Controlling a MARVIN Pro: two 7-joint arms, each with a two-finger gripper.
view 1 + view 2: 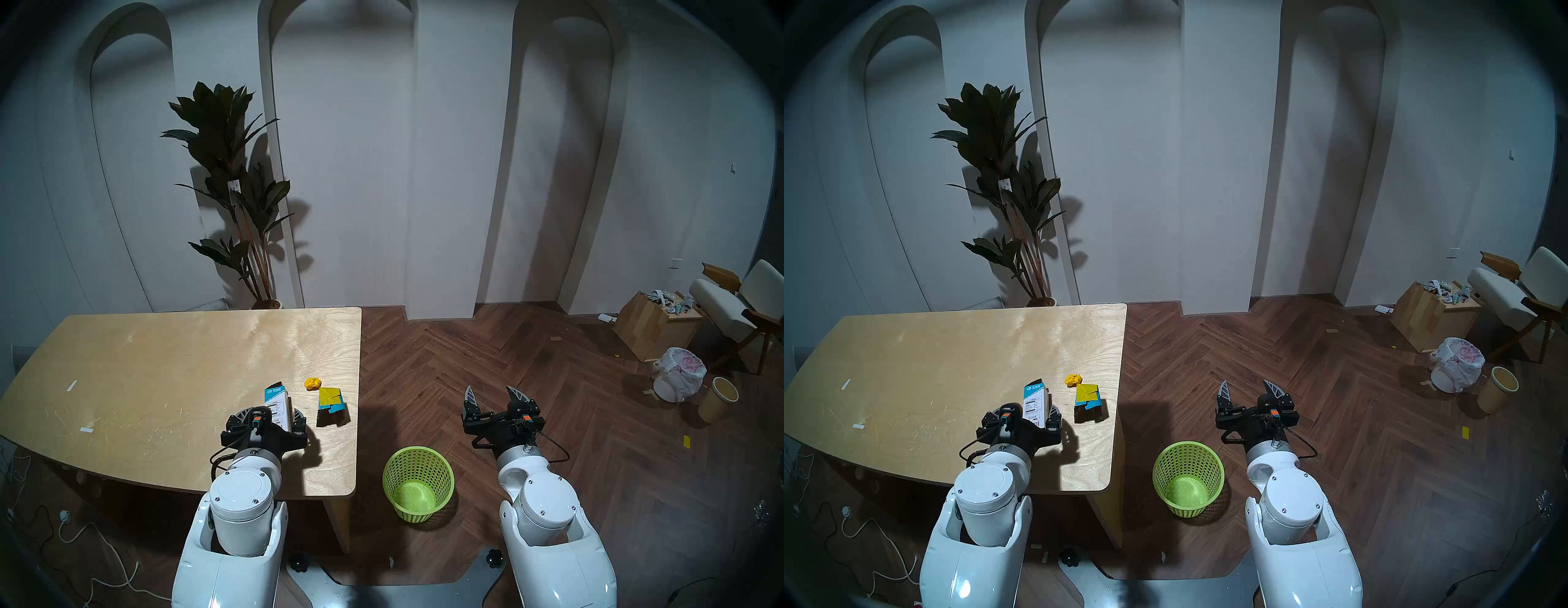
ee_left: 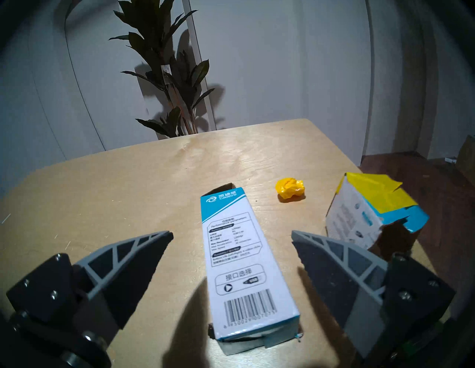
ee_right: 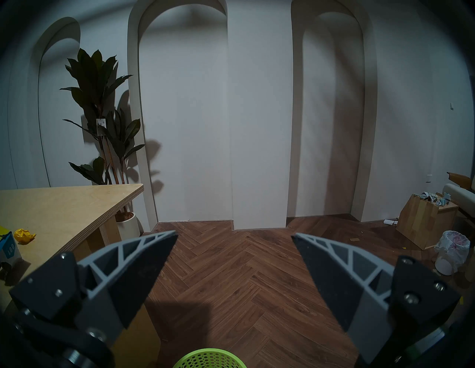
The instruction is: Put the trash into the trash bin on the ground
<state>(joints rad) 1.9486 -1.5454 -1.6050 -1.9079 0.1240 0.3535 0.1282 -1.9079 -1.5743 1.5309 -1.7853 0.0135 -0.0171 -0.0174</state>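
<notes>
The slim blue-and-white carton (image 1: 278,403) (image 2: 239,262) lies on the wooden table (image 1: 169,365) near its right end. My left gripper (image 1: 271,418) (image 2: 231,236) is open, its fingers on either side of the carton without touching it. The crushed yellow-and-blue box (image 1: 331,406) (image 2: 372,213) stands just right of it. The crumpled yellow paper ball (image 1: 312,383) (image 2: 290,191) lies behind them. The lime-green mesh bin (image 1: 418,482) (image 3: 209,358) stands empty on the floor right of the table. My right gripper (image 1: 494,397) (image 3: 234,236) is open and empty above the floor beyond the bin.
A potted plant (image 1: 237,191) stands behind the table. At far right are a wooden box (image 1: 653,325), a white bin with a plastic bag (image 1: 679,373), a beige cylindrical bin (image 1: 719,399) and a chair (image 1: 742,305). White tape strips (image 1: 72,385) lie on the table's left. Cables (image 1: 85,535) lie on the floor at lower left.
</notes>
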